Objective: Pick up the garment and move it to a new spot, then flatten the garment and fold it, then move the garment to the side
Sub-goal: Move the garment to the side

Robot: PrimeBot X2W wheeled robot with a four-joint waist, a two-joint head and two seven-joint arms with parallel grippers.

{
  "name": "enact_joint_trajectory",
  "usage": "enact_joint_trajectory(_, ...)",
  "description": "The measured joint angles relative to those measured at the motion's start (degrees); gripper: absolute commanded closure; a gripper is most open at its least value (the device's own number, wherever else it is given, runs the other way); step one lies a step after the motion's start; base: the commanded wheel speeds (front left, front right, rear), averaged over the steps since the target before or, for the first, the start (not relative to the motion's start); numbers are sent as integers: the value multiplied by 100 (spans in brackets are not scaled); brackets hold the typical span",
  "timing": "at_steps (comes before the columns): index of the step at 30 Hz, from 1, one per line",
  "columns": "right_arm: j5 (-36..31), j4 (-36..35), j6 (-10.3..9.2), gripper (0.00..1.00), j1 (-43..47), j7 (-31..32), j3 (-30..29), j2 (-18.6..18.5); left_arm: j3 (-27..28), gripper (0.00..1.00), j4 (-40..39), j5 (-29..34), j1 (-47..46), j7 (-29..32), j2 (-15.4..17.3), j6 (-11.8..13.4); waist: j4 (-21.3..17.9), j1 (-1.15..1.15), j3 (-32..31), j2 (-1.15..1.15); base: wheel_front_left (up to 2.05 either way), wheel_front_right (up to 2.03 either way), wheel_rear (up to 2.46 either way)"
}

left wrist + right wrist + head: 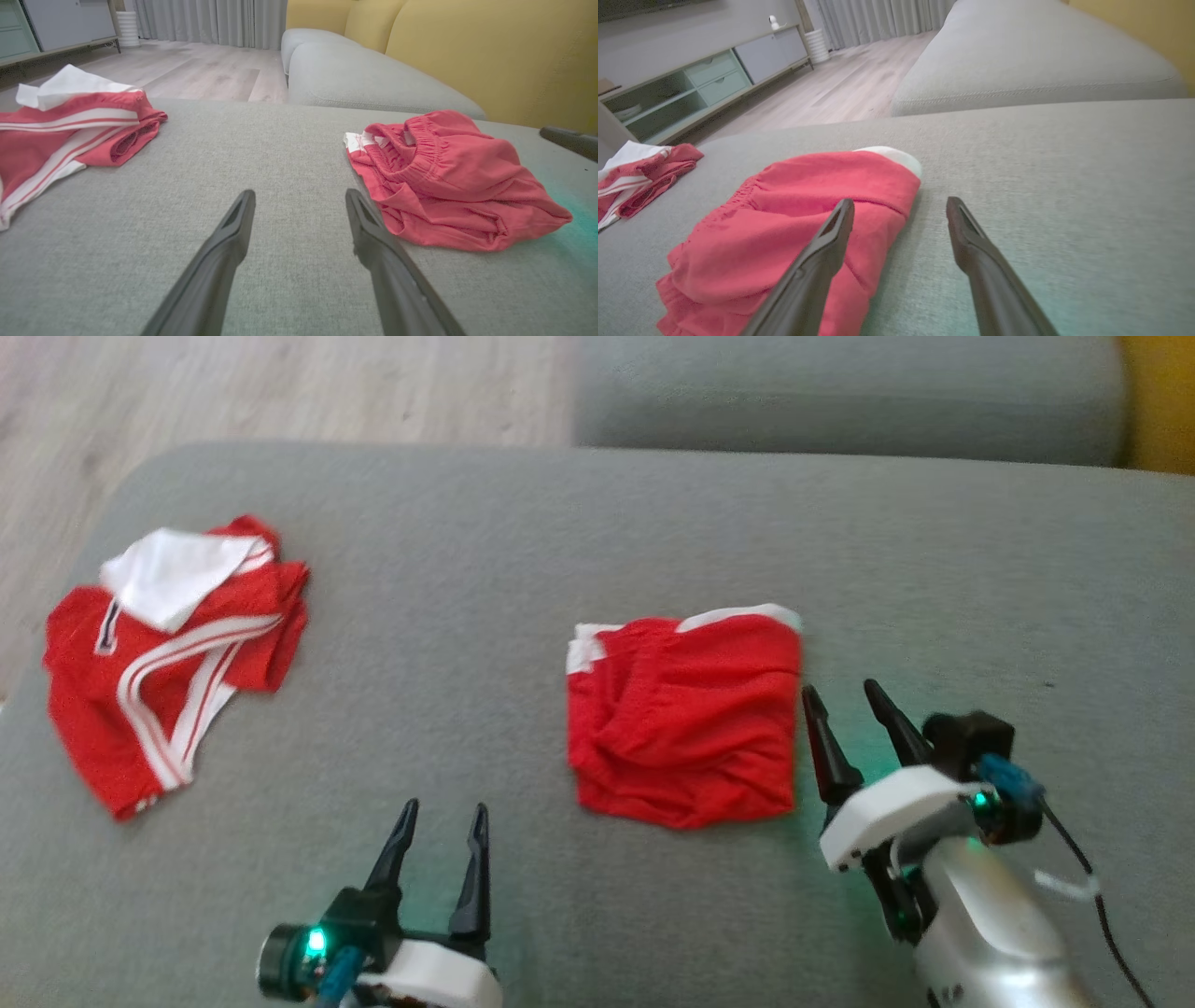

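Note:
A red garment (686, 719) with white trim lies folded into a rough square in the middle of the grey cushion (560, 523). My right gripper (840, 688) stands open just right of its right edge, fingers empty. In the right wrist view the right gripper (900, 201) straddles that edge of the garment (798, 219), its left finger over the cloth. My left gripper (445, 805) is open and empty, low on the cushion to the garment's front left. In the left wrist view the left gripper (300, 193) has the garment (448, 182) just to its right.
A second red garment with white stripes (168, 663) lies crumpled at the cushion's far left, near its edge. Beyond the cushion are another grey cushion (840, 392), a yellow backrest (490, 56), wooden floor (233, 392) and a low cabinet (691, 88).

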Motion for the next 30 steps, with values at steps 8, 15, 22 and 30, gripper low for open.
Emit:
enact_joint_trajectory(8,11,1321,0,59,-554,16,110,-7,-241,0,115,-158,-164,0,2,2,513,1,366,0,0,0,0)
enact_joint_trajectory(15,91,1536,5,100,-777,-15,-136,21,-209,0,175,-233,-162,0,1,2,443,1,425,0,0,0,0)
enact_joint_trajectory(22,-141,1340,5,100,-505,-14,-480,3,-124,0,57,-470,-136,0,9,-93,-404,0,262,0,0,0,0)
enact_joint_trajectory(30,-197,1218,5,100,-271,-14,-240,4,-567,0,-22,-770,-302,0,12,-140,-1771,0,132,0,0,0,0)
